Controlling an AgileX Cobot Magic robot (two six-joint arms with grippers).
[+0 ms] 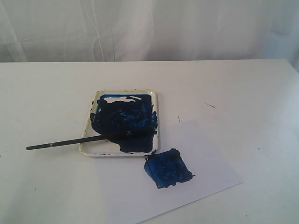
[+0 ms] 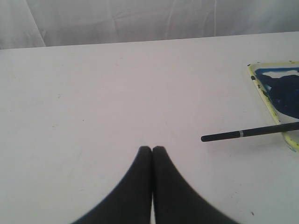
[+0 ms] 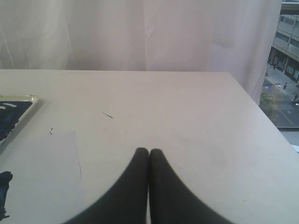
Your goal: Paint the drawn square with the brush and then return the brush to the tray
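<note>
Two dark fingers of the left gripper point(image 2: 152, 150) are pressing tip to tip with nothing between them, hanging over bare table point(image 1: 46, 93) with the brush handle near them. At the left of the exterior frame the brush point(image 1: 70, 142) is lying almost level, its handle end reaching out over the table and its bristle end crossing the rim into the tray point(image 1: 100, 147), where it is disappearing into the dark blue paint. The tray is sitting at the frame's centre, most of its floor smeared blue. Just below and right of its lower right corner, the drawn square point(image 1: 168, 168) is showing solid blue on the paper sheet point(image 1: 205, 158), so the painting looks finished and the brush looks returned. If it needs lifting again, the brush is looking light, stiff and thin, likely to roll or pivot on the rim; the clean stretch of handle around the pale band, outside the tray, seems the best place to grip, well clear of the wet tip. The right gripper point(image 3: 148, 151) is likewise resting with its fingers closed together and empty, beyond the paper's right side.
</note>
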